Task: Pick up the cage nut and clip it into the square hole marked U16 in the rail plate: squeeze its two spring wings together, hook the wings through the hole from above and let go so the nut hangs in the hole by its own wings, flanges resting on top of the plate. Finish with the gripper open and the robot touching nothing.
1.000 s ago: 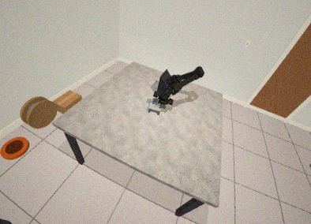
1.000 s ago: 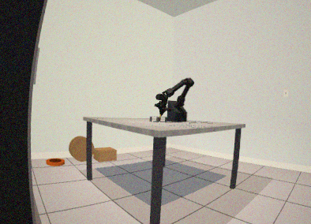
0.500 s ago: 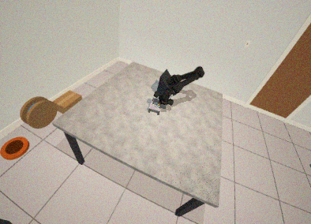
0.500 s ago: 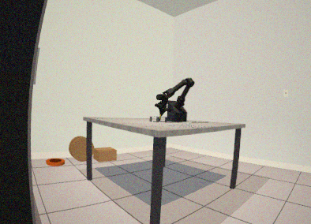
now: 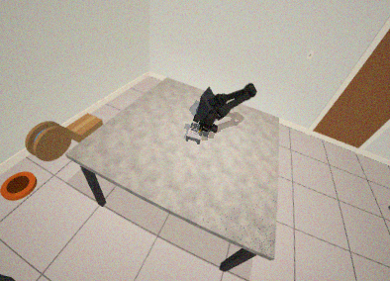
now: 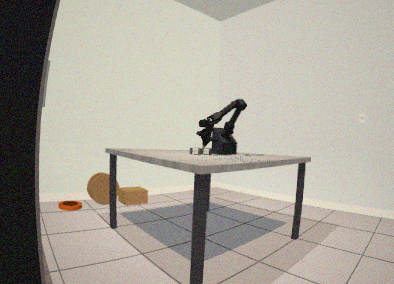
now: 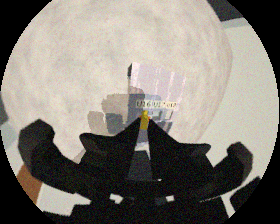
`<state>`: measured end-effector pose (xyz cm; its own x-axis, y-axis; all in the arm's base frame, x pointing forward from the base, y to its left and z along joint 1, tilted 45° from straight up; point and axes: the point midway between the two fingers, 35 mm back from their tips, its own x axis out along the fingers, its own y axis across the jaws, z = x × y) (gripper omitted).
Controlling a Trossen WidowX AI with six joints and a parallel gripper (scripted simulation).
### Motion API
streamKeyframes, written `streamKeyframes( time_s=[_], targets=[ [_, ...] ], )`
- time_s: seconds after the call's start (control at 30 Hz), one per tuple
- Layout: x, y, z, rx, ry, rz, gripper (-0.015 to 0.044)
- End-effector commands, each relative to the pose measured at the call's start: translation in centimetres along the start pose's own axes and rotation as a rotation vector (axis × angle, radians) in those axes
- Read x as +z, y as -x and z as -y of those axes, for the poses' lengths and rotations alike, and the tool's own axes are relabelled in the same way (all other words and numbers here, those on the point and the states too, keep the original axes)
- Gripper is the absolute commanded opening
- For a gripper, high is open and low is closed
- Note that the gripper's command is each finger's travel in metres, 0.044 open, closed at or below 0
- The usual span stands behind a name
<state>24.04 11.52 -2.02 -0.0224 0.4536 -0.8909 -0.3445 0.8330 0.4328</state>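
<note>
The gripper, nearly closed, pinches the yellow cage nut at its fingertips, just beside the label for hole U16 (seating cannot be told) on the rail plate.

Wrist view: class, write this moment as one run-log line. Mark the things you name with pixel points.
black two-finger jaws: shut on small yellow cage nut [image 7: 144,120] | pale rail plate [image 7: 159,80]: below, U16 label visible | clipping: unconfirmed

Mottled grey table on dark legs, pale walls, tiled floor, orange ring, brown door panel
</note>
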Motion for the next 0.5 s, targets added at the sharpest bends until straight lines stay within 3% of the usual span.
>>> streamKeyframes(
  time_s=[0.0,0.47],
  targets=[
    [-0.01,-0.03,-0.01,-0.009,-0.002,0.000,0.0032],
    [-0.01,-0.05,-0.16,-0.034,-0.003,0.000,0.0032]
  ],
)
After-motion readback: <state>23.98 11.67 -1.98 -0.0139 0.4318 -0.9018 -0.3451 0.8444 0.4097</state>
